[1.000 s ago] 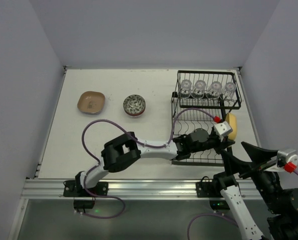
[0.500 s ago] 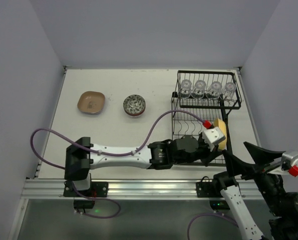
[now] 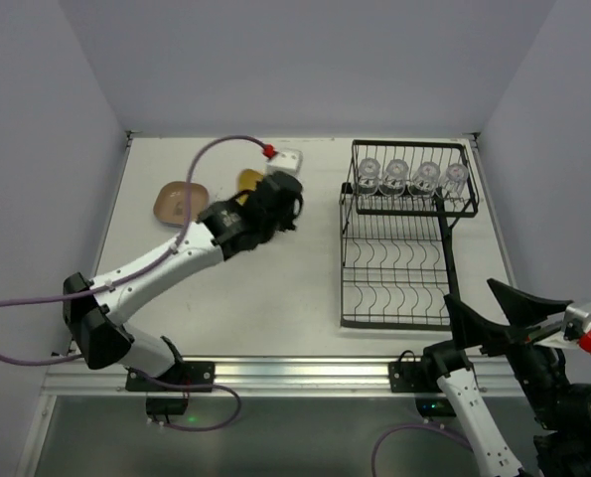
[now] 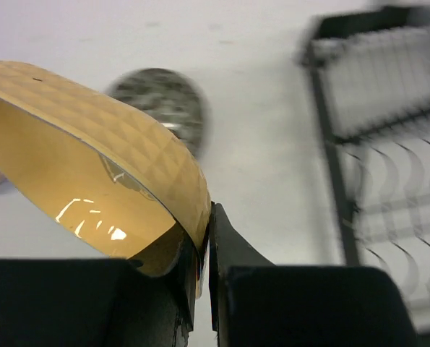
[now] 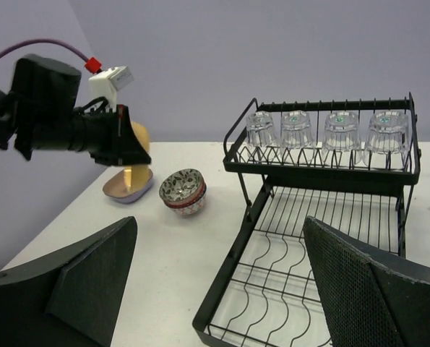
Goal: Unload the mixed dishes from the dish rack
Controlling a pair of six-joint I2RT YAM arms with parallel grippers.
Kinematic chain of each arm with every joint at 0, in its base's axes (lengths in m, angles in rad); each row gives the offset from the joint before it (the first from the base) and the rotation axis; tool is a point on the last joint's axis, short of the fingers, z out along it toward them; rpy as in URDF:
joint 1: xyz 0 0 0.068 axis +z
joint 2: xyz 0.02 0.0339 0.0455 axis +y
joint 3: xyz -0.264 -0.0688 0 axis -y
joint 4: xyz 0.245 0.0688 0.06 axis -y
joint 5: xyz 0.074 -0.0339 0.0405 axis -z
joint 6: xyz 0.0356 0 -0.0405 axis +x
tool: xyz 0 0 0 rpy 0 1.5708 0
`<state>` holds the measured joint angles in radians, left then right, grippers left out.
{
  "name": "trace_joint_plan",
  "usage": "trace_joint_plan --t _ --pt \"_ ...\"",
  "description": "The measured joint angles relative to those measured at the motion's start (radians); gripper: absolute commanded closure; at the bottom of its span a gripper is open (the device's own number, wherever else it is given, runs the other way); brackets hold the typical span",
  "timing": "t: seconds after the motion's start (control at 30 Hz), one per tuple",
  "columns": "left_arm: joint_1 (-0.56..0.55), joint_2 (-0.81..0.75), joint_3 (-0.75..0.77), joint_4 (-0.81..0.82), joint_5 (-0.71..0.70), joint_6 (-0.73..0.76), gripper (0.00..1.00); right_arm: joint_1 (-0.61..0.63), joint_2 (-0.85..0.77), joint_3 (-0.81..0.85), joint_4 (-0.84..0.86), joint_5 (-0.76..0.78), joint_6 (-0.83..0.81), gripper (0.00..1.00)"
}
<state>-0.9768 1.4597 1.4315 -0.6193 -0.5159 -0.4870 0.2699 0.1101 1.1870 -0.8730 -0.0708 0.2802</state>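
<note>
The left arm [image 3: 166,260] has swung from the dish rack [image 3: 343,260] to the middle of the desk [image 3: 275,288], taking the yellow plate [image 4: 92,166] along. The left tool [image 4: 204,231] pinches its rim. Lower it level, clear of the bowl [image 5: 183,189], before letting go. The right tool [image 5: 225,282] waits wide open and empty. The left wrist view shows the pinch up close. The right wrist view shows the plate hanging above the desk, with four glasses [image 5: 296,130] unmoved on the rack.
</note>
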Motion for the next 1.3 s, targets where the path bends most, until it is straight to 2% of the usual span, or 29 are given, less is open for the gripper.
trace_joint_plan --t 0.03,0.1,0.17,0.23,0.3,0.4,0.5,0.73,0.97,1.07,1.13,1.17,1.2,1.27,1.3 --pt "0.08 0.0 0.0 -0.023 0.006 0.001 1.0 0.0 0.0 -0.002 0.005 0.0 0.0 0.01" --pt "0.324 0.018 0.021 -0.098 0.026 0.023 1.0 0.0 0.001 -0.011 0.014 -0.001 0.005 0.01" --pt "0.489 0.076 0.086 -0.156 0.037 0.046 1.0 0.0 0.002 -0.022 0.023 -0.006 0.011 0.01" --pt "0.627 0.202 0.212 -0.238 0.045 0.075 1.0 0.0 0.004 -0.034 0.033 -0.016 0.014 0.01" --pt "0.705 0.346 0.348 -0.294 0.067 0.108 1.0 0.0 0.006 -0.043 0.039 -0.026 0.014 0.01" --pt "0.774 0.555 0.54 -0.376 0.118 0.158 1.0 0.0 0.008 -0.06 0.05 -0.026 0.014 0.01" --pt "0.816 0.673 0.613 -0.423 0.173 0.189 1.0 0.0 0.008 -0.074 0.058 -0.027 0.013 0.01" --pt "0.869 0.767 0.655 -0.496 0.195 0.223 1.0 0.0 0.008 -0.093 0.071 -0.033 0.005 0.01" --pt "0.843 0.788 0.657 -0.497 0.173 0.245 1.0 0.0 0.008 -0.126 0.096 -0.056 0.003 0.01" --pt "0.819 0.803 0.658 -0.497 0.158 0.249 0.91 0.0 0.008 -0.133 0.096 -0.057 0.003 0.01" --pt "0.805 0.811 0.658 -0.498 0.15 0.251 0.78 0.0 0.008 -0.133 0.097 -0.057 0.002 0.01" --pt "0.801 0.813 0.658 -0.498 0.146 0.254 0.7 0.0 0.008 -0.133 0.098 -0.058 0.002 0.01" --pt "0.797 0.814 0.658 -0.499 0.141 0.257 0.54 0.0 0.008 -0.133 0.099 -0.058 0.002 0.01" --pt "0.794 0.814 0.658 -0.5 0.126 0.263 0.38 0.0 0.008 -0.133 0.101 -0.06 0.002 0.01" --pt "0.794 0.814 0.658 -0.501 0.114 0.264 0.26 0.0 0.008 -0.133 0.102 -0.061 0.002 0.01"
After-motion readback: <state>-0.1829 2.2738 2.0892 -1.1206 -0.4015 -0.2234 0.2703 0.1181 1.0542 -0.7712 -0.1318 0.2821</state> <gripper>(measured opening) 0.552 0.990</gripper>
